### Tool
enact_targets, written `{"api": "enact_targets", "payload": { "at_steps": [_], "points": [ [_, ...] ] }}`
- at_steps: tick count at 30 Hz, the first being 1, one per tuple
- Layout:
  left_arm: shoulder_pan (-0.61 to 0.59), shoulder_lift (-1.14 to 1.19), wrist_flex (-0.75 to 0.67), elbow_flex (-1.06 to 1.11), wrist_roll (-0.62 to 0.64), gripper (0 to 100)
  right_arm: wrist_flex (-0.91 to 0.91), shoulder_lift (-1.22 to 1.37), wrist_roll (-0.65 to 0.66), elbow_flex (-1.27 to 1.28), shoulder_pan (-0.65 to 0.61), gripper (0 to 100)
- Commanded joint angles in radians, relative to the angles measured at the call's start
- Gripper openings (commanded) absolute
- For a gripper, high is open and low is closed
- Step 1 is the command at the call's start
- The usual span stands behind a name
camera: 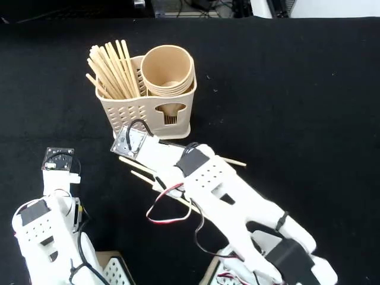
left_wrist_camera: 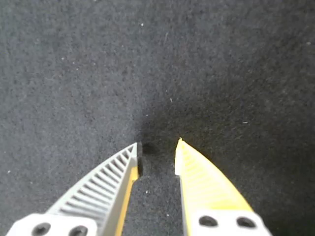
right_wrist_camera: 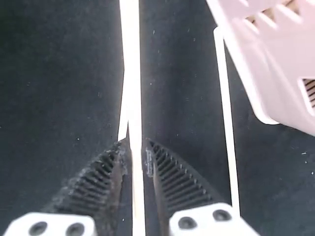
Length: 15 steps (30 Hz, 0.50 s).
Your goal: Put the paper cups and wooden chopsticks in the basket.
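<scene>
The cups [camera: 168,68] and most chopsticks [camera: 113,68] are already standing in the basket [camera: 145,116]. The right tool [right_wrist_camera: 135,145] is clamping a loose chopstick [right_wrist_camera: 130,73] above the tabletop [camera: 297,89] beside the basket, and a second chopstick [right_wrist_camera: 224,108] is waiting nearby. The left tool [left_wrist_camera: 157,147] is hanging released.

Stacked paper cups [camera: 168,70] and chopsticks [camera: 113,68] upright in basket [camera: 136,116], loose chopsticks [camera: 142,177] beside
</scene>
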Motion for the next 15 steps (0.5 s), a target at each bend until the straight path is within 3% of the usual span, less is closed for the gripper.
{"api": "enact_targets", "payload": {
  "at_steps": [1, 11, 15],
  "points": [
    [0.015, -0.003, -0.011, 0.002, -0.012, 14, 0.025, -0.059, 0.002, -0.061, -0.008, 1.2],
    [0.015, -0.003, -0.011, 0.002, -0.012, 14, 0.348, -0.225, -0.018, -0.527, -0.028, 1.2],
    [0.015, -0.003, -0.011, 0.002, -0.012, 14, 0.351, -0.211, -0.101, -0.720, -0.063, 1.2]
  ]
}}
